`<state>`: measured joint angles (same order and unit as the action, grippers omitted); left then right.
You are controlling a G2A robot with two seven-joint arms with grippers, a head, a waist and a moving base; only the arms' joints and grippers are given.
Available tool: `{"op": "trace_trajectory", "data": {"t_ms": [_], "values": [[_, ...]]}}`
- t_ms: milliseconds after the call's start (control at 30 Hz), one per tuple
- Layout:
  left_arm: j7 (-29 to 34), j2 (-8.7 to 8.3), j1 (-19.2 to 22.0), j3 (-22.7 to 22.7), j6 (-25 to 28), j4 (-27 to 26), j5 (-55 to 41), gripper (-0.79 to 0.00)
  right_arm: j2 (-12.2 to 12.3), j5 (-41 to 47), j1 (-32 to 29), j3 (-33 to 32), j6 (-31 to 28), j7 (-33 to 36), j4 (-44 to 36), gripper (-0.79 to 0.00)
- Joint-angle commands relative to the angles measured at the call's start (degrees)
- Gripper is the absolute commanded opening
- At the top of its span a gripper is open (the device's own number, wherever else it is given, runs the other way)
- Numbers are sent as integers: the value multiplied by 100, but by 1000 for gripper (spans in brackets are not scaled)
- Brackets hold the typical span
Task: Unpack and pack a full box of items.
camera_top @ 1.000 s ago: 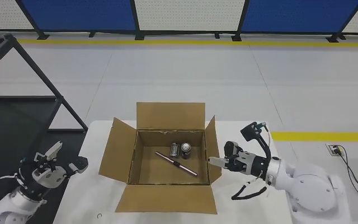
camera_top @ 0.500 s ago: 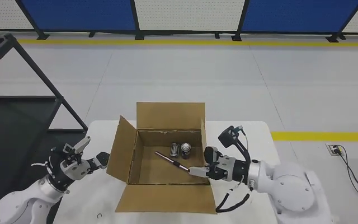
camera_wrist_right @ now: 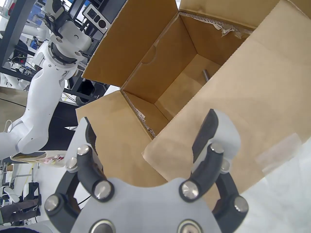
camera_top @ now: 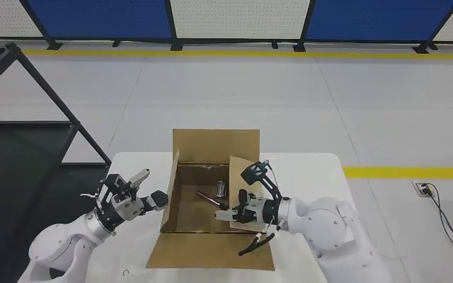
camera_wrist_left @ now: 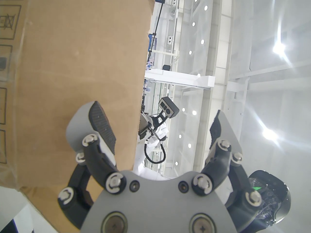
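Currently brown cardboard box (camera_top: 212, 145), left flap (camera_top: 241, 173) standing up, right flap folded inward, L & R jaws open

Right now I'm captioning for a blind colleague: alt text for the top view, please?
An open cardboard box sits on a white table, a tool at each side flap. The left flap stands upright by the left tool; the right flap leans inward by the right tool. A rod and can are inside.
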<state>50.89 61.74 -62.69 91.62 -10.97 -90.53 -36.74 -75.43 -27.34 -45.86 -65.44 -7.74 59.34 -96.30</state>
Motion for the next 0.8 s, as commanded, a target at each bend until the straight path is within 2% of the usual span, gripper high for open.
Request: {"op": "trace_trajectory", "data": {"t_ms": [0,367,767], "values": [[-2,5,107,-162,-62,76,51,0,-6,-38,43,71,55,-68,114,0],[-228,35,453,-768,-315,261,335,0,-33,-69,213,398,83,-250,568,0],[-697,89,786,-1362,-658,454,689,0,-5,47,257,467,-53,-189,779,0]]}}
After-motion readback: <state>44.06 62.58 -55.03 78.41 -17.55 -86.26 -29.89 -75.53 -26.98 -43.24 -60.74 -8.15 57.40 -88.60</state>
